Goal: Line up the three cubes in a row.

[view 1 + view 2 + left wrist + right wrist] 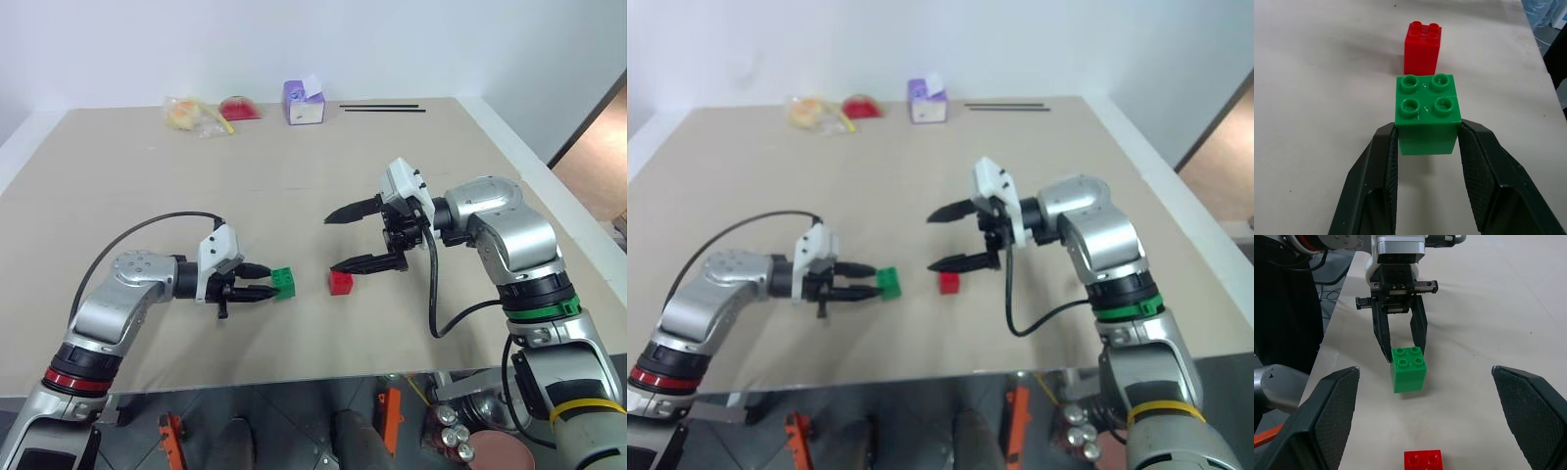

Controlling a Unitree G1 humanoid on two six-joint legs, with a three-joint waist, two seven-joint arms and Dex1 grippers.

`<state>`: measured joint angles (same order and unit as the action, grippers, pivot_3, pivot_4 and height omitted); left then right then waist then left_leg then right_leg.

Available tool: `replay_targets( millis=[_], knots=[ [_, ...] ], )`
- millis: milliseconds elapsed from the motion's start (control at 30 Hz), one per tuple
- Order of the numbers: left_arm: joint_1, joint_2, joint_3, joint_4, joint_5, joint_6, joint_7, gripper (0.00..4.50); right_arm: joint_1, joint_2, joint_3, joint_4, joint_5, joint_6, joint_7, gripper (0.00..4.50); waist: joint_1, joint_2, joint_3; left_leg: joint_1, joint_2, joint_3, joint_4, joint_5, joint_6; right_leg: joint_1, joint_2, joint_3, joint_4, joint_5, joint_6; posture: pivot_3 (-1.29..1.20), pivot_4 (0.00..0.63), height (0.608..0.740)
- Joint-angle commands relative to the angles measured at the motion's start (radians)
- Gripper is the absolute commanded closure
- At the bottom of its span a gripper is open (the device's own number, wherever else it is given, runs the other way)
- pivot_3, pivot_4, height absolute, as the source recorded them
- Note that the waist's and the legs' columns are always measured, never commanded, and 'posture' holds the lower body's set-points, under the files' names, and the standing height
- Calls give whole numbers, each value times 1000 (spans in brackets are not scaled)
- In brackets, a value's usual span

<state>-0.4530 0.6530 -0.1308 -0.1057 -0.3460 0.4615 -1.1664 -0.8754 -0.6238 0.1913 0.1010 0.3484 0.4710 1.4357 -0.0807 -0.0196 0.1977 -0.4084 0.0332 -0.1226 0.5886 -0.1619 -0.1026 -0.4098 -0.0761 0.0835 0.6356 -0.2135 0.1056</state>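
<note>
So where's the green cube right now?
The green cube is clamped between the left gripper's fingertips near the table's front middle, just left of the red cube, with a small gap between them.

My left claw [266, 282] clamps the green cube [283, 282], studs up; the red cube [340, 283] sits upright on the table just beyond it, a small gap between

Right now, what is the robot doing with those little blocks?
The left gripper is shut on the green cube, holding it beside the red cube, which sits on the table. There is a small gap between them. The right gripper hangs open near the red cube, holding nothing. It looks like the row is just starting.
</note>
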Motion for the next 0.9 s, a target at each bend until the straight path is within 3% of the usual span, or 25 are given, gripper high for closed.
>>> replay_targets(
  millis=[33,433,767,833,900],
  knots=[
    [5,29,-22,23,35,-55,-25,3259,-1,-14,-8,-34,10,-5,6,0,0,0,0,0,0,0,0,0,0,0,0,0,0,0,0,0,150,740],
    [-103,-20,-82,211,110,-191,-69,3259,3,-12,-12,-38,16,-4,-2,0,4,0,0,0,0,0,0,0,0,0,0,0,0,0,-1,0,150,740],
    [-125,-45,-93,247,116,-223,-99,3259,20,-23,-20,-49,20,0,-15,0,5,0,0,0,0,0,0,0,0,1,0,0,0,2,3,0,150,740],
    [-124,-43,-91,245,111,-219,-107,2250,20,-24,-19,-47,20,-1,-17,0,5,0,0,0,0,0,0,0,0,0,0,0,0,2,3,0,150,740],
    [-121,-36,-86,235,100,-202,-119,1598,20,-23,-18,-47,20,-2,-19,0,5,0,0,0,0,0,0,0,0,0,0,0,0,2,3,0,150,740]
  ],
)
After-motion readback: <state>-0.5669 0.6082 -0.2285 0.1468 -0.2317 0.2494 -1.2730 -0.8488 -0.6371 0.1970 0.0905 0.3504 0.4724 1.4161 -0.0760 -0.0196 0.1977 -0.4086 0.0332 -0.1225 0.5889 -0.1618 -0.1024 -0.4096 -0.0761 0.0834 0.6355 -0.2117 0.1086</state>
